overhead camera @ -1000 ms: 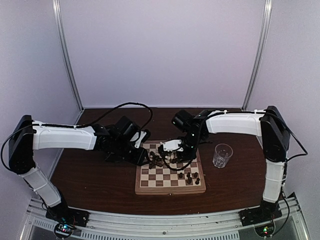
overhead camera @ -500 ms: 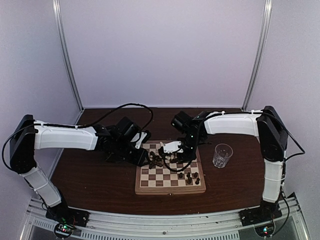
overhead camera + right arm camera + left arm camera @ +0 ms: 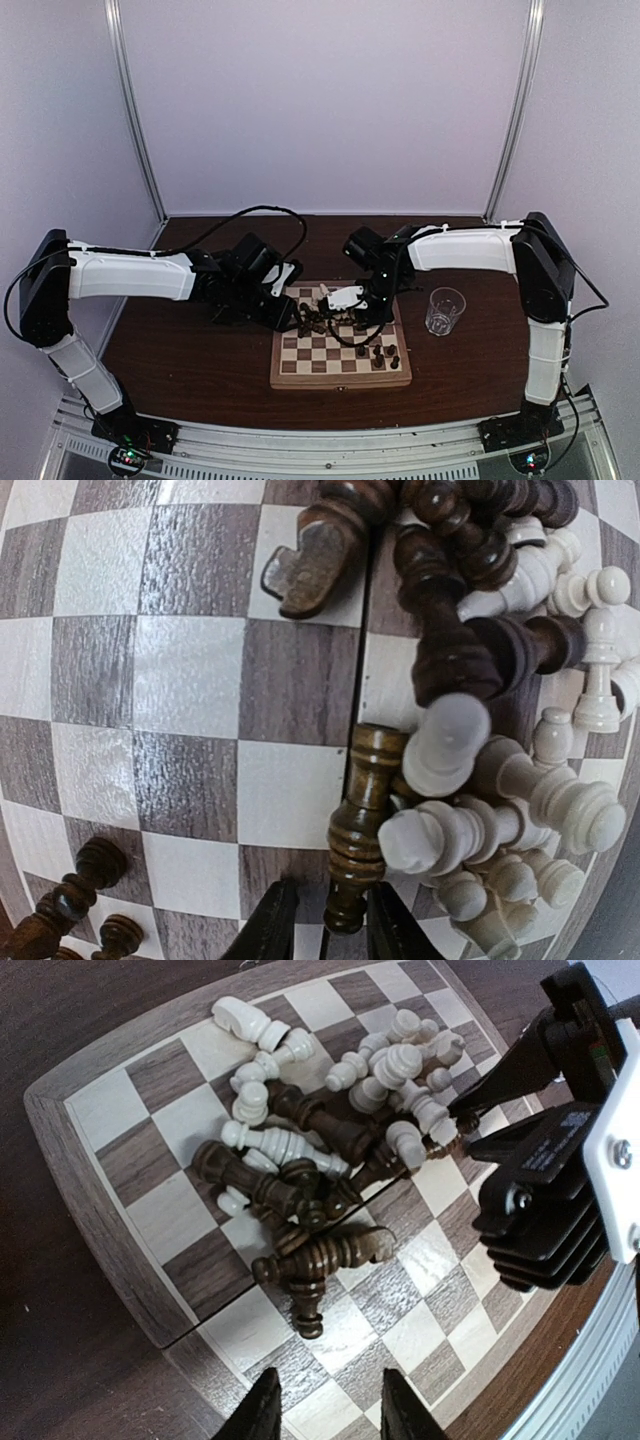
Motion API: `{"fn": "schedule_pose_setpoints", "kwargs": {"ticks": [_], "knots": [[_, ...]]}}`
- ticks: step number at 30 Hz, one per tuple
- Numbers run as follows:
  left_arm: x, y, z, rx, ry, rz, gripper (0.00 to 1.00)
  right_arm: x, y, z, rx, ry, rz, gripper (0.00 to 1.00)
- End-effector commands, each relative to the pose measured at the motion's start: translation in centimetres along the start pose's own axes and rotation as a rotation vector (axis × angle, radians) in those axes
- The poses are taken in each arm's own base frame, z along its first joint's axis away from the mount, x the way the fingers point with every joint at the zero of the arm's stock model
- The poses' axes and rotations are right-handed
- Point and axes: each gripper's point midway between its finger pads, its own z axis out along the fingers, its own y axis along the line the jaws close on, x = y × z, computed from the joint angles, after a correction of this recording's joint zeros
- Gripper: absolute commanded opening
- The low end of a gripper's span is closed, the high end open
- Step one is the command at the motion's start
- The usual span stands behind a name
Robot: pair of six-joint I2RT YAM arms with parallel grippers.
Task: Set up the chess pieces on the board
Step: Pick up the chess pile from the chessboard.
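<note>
Lying in a mixed heap, the chess pieces (image 3: pixel 330 1150) cover the far half of the board (image 3: pixel 60 1160), dark and cream tangled together. A few dark chessmen (image 3: pixel 380 352) stand apart near its near right corner. None of the back ranks is laid out yet, so by my reading the set-up has hardly begun.

One toppled dark piece (image 3: pixel 357 820) lies at the heap's near edge along the board's centre seam. The right gripper (image 3: pixel 328 925) has sunk a little lower over the pile in the last second and now straddles this piece's lower end. Its fingers have drawn closer together. A sliver of space shows on one side, so I cannot tell whether they are pinching yet. That looks like a pick just being committed.

The left gripper (image 3: pixel 325 1410) has not shifted. It hovers off the heap's left side with its fingers parted and nothing between them.

Beyond the board's right edge a clear drinking glass (image 3: pixel 444 310) stands on the dark table (image 3: pixel 190 360).
</note>
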Motion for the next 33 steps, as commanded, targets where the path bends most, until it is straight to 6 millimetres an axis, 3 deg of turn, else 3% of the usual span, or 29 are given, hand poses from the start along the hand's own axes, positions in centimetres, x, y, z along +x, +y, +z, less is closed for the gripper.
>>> {"fn": "schedule_pose_setpoints", "kwargs": {"ticks": [1, 11, 17, 23, 33], "knots": [[-1.6, -0.9, -0.3, 0.04, -0.051, 0.007, 0.35, 0.7, 1.3, -0.1, -0.043, -0.004, 0.01, 0.27], [-1.8, -1.1, -0.2, 0.051, -0.053, 0.004, 0.35, -0.1, -0.1, -0.1, 0.007, -0.023, 0.088, 0.26], [-1.7, -1.0, -0.5, 0.049, -0.068, 0.004, 0.35, -0.1, -0.2, -0.2, 0.014, -0.026, 0.106, 0.09], [-2.4, -2.4, -0.8, 0.133, -0.122, 0.002, 0.35, -0.6, 0.4, -1.8, 0.006, -0.062, 0.121, 0.02], [-4.8, -6.1, -2.9, 0.385, -0.313, -0.027, 0.39, -2.3, 1.9, -5.9, -0.037, -0.188, 0.169, 0.01]]}}
